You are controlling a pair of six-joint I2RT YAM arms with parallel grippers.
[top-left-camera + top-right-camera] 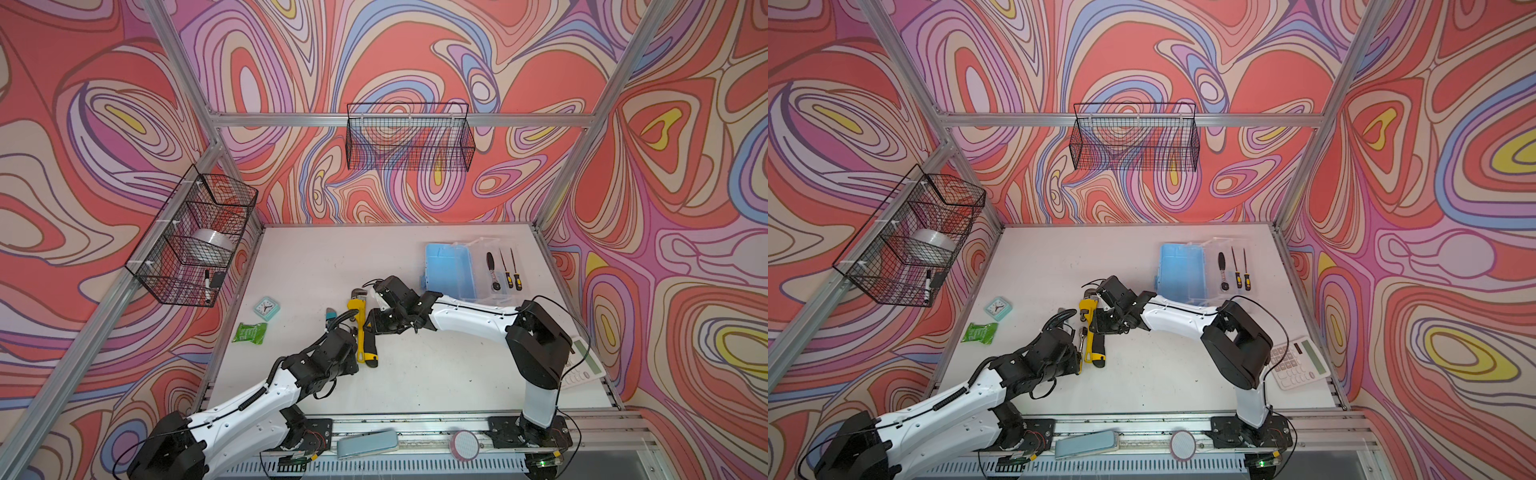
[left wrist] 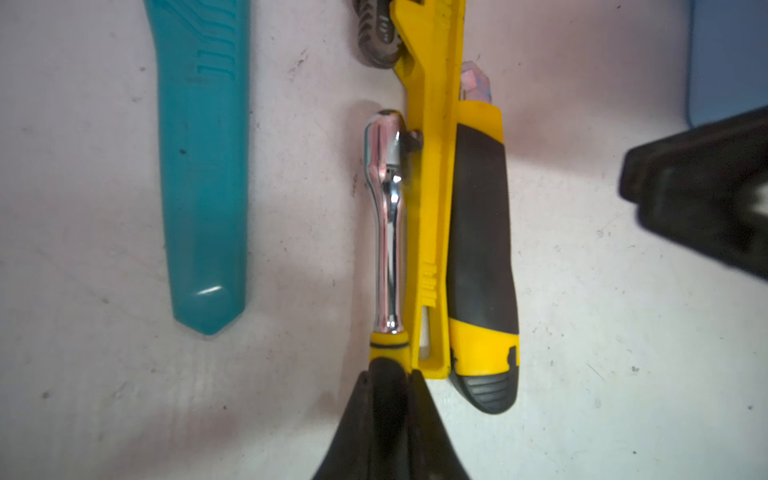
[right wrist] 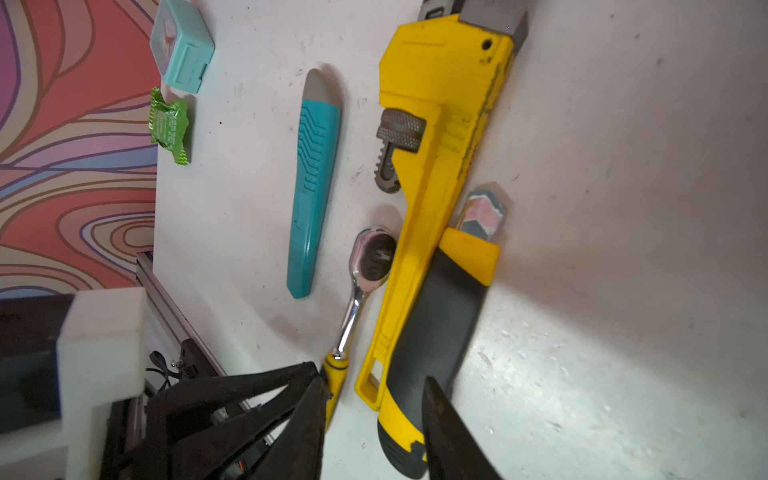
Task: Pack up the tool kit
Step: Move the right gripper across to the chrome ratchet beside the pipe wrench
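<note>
On the counter (image 1: 415, 374), the tool box (image 1: 451, 270) lies at two o'clock, with its lid (image 1: 500, 266) open just to the right and three tools on it. At the centre, the wrench (image 1: 358, 328), the knife (image 1: 371, 353) and the ratchet (image 2: 388, 224) lie side by side, touching. The clock (image 1: 266, 308) lies at nine o'clock, the packet (image 1: 249, 333) just before it.

The ratchet (image 2: 388, 224) has a mirror-bright chromed metal shaft and a yellow plastic grip. The pipe wrench (image 3: 432, 174) is scuffed yellow-painted metal with a dull grey knurled nut. The utility knife (image 2: 482, 266) pairs glossy yellow plastic with matt black rubbery inlay. The teal cutter (image 2: 205, 166) looks like smooth, slightly glossy plastic. The table (image 2: 602, 374) is white, matt and speckled with scratches. The green packet (image 3: 169, 124), on the left, is crinkled shiny foil.
</note>
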